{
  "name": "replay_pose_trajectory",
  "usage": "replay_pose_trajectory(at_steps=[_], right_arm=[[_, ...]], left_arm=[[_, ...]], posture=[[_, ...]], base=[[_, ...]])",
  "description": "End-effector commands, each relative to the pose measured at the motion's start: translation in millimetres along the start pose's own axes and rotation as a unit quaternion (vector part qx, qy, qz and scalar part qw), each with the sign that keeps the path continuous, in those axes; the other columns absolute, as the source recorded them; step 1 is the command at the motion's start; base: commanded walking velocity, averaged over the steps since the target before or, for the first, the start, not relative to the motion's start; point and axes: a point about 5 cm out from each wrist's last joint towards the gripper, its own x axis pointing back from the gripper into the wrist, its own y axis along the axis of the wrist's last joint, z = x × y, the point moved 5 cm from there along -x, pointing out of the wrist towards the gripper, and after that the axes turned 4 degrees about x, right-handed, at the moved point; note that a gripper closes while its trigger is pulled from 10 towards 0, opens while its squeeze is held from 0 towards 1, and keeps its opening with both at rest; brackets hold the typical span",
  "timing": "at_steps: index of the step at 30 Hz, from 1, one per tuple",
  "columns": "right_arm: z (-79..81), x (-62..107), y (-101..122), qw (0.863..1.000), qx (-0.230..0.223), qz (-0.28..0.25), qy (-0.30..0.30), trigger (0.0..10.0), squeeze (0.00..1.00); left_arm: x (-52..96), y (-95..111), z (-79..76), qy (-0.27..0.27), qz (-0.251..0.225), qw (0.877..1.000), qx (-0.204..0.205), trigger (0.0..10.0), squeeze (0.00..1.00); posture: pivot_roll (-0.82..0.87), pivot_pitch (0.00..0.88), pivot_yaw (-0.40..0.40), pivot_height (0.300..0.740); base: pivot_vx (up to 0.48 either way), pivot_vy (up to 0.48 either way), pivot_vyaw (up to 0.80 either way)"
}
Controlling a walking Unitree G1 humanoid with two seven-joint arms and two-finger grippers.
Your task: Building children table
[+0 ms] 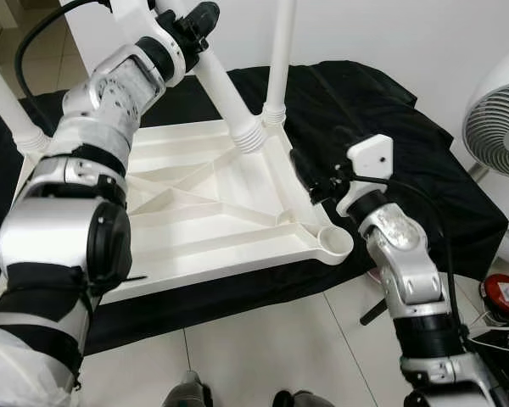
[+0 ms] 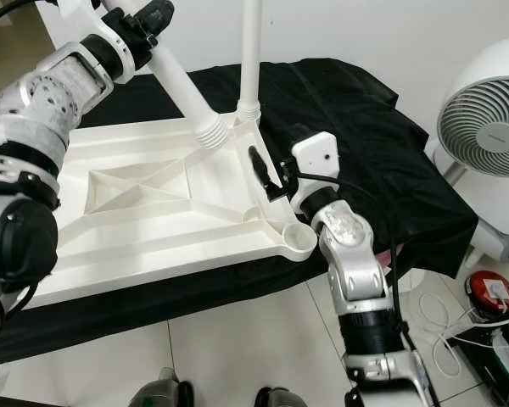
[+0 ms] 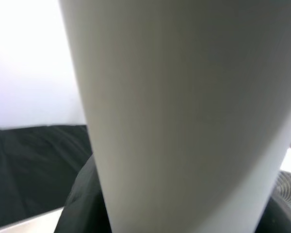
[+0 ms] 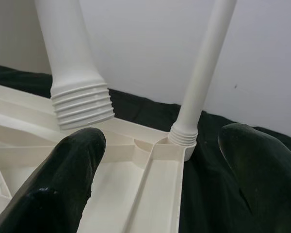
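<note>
A white table top [image 1: 195, 220] lies upside down on a black cloth [image 1: 390, 144]. One white leg [image 1: 280, 51] stands upright in the far right corner socket, and another leg [image 1: 4, 93] rises at the far left. My left gripper [image 1: 191, 25] is shut on a third leg [image 1: 229, 93], held tilted with its threaded end [image 1: 248, 133] just above the top, near the far right corner. This leg [image 3: 184, 121] looms close in the left wrist view. My right gripper [image 1: 310, 180] is open at the top's right rim, holding nothing. The near right socket [image 1: 333, 242] is empty.
A white fan [image 1: 500, 119] stands on the floor to the right. A red round object [image 1: 502, 295] and cables [image 2: 458, 331] lie on the tiles at the near right. A white wall runs behind the cloth. My feet show at the bottom edge.
</note>
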Motion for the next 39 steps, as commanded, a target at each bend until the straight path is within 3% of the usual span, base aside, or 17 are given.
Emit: replay_pose_trajectory(at_steps=[1, 7, 10, 22, 27, 39], right_arm=[[0.6, -2.9, 1.4, 1.0, -0.008, 0.0, 0.009, 10.0, 0.0], [3.0, -14.5, 2.7, 0.999, -0.019, 0.012, 0.033, 10.0, 0.0], [10.8, -32.1, 2.6, 0.997, -0.034, 0.028, 0.065, 10.0, 0.0], [17.2, -47.6, -4.1, 0.995, -0.052, 0.048, 0.077, 10.0, 0.0], [21.1, -57.6, -8.8, 0.994, -0.038, 0.065, 0.08, 10.0, 0.0], [21.1, -76.8, -10.2, 0.993, -0.009, 0.09, 0.075, 10.0, 0.0]], left_arm=[[3.8, -0.2, -38.8, -0.17, 0.007, 0.985, -0.023, 10.0, 0.0], [3.1, -12.6, -52.2, -0.192, 0.008, 0.98, -0.056, 10.0, 0.0], [4.0, -34.2, -69.0, -0.222, 0.012, 0.972, -0.079, 10.0, 0.0], [7.6, -44.6, -91.7, -0.254, 0.005, 0.963, -0.089, 10.0, 0.0], [10.2, -49.7, -104.2, -0.273, 0.003, 0.957, -0.094, 10.0, 0.0], [15.4, -63.3, -118.2, -0.291, 0.007, 0.951, -0.103, 10.0, 0.0]], posture=[[-0.05, 0.0, 0.017, 0.74], [-0.04, 0.0, 0.001, 0.74], [-0.03, 0.0, -0.014, 0.74], [-0.02, 0.0, -0.026, 0.74], [-0.03, 0.0, -0.02, 0.74], [-0.03, 0.0, -0.016, 0.74]], base=[[0.0, 0.0, 0.0], [0.0, 0.0, 0.0], [0.0, 0.0, 0.0], [0.0, 0.0, 0.0], [0.0, 0.0, 0.0], [0.0, 0.0, 0.0]])
